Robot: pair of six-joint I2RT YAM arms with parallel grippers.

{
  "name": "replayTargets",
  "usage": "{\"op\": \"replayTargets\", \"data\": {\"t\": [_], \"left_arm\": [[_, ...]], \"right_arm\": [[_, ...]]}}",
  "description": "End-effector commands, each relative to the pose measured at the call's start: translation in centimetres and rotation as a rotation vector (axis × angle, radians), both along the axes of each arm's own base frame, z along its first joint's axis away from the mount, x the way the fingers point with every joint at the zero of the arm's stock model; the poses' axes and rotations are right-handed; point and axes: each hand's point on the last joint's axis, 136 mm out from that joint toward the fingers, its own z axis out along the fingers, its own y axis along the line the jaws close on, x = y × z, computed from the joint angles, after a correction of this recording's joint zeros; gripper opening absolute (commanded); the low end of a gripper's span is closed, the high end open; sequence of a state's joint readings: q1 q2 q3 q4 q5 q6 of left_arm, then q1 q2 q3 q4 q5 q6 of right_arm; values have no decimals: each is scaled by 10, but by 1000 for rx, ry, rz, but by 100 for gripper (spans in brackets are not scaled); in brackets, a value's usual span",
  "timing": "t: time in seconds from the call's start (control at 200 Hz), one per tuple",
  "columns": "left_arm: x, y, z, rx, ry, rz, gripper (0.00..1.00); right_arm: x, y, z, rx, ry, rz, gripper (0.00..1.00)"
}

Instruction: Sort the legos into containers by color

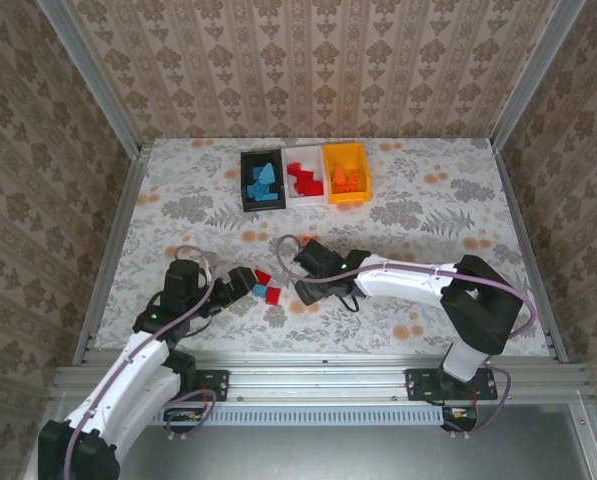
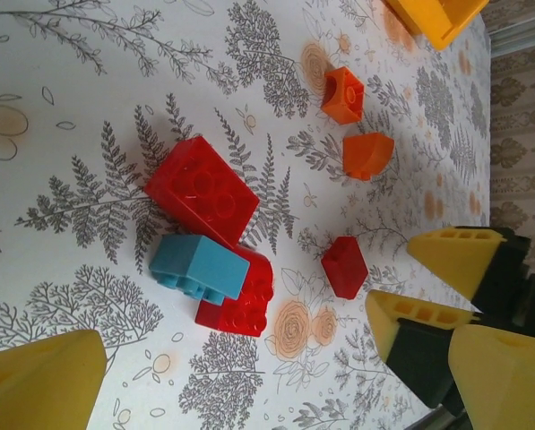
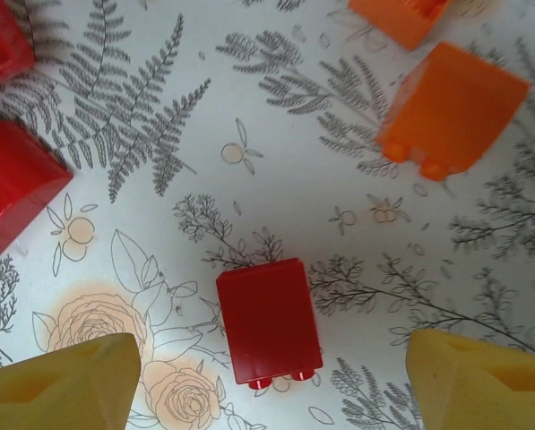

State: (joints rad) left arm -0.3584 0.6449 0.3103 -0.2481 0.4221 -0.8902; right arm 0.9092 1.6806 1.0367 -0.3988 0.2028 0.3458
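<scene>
Six loose plastic bricks at centre table: three red [image 2: 202, 190] [image 2: 240, 300] [image 2: 344, 266], two orange [image 2: 342, 94] [image 2: 367, 154], one light-blue [image 2: 198, 266]. Three rectangular plastic bins at rear, black [image 1: 246, 200], white [image 1: 300, 150], orange-yellow [image 1: 348, 197], contents seemingly colour-sorted. Left gripper [image 1: 246, 284] spread wide, empty; right gripper [image 3: 271, 381] parted astride small red brick [image 3: 269, 321], not gripping.

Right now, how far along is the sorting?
Done: black bin holds blue bricks, white bin red, orange bin orange. In hand: nothing; the open right gripper straddles a small red brick. Left: six loose bricks: three red, one blue, two orange.
</scene>
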Motion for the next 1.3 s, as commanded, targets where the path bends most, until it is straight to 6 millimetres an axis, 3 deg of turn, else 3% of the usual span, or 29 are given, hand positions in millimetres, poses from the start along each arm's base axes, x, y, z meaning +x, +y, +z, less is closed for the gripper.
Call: {"op": "replayTargets", "data": {"t": [0.0, 0.17, 0.315, 0.42, 0.56, 0.665, 0.74, 0.845, 0.955, 1.065, 1.11, 1.185, 1.295], "left_arm": [[-6, 0, -1, -18, 20, 0, 100], [-7, 1, 7, -6, 11, -1, 100], [-8, 3, 4, 1, 14, 0, 100], [-8, 3, 5, 2, 12, -2, 100], [-5, 6, 10, 25, -5, -3, 100], [-1, 11, 16, 47, -14, 5, 100], [5, 17, 18, 59, -9, 25, 100], [14, 26, 15, 57, 32, 71, 100], [19, 27, 12, 24, 62, 76, 100], [20, 24, 14, 12, 67, 49, 100], [20, 23, 15, 13, 64, 38, 100], [20, 22, 18, 16, 52, 21, 100], [20, 20, 19, 18, 41, 5, 100]], "right_arm": [[-7, -2, -20, -12, 57, 11, 78], [-9, -1, -43, -40, 104, 11, 66], [-8, -3, -56, -55, 122, -5, 44], [-5, -4, -50, -46, 101, -22, 32], [15, -3, -10, -18, -12, -50, 26], [52, 1, 29, 35, -105, -89, 25], [92, -2, 53, 68, -162, -136, 25], [149, -5, 71, 109, -209, -200, 25], [211, -6, 66, 99, -231, -249, 25], [258, -2, 57, 81, -239, -253, 24], [270, -1, 50, 64, -231, -248, 25], [294, 2, 55, 69, -258, -249, 25], [311, 4, 51, 61, -243, -247, 27]]}}
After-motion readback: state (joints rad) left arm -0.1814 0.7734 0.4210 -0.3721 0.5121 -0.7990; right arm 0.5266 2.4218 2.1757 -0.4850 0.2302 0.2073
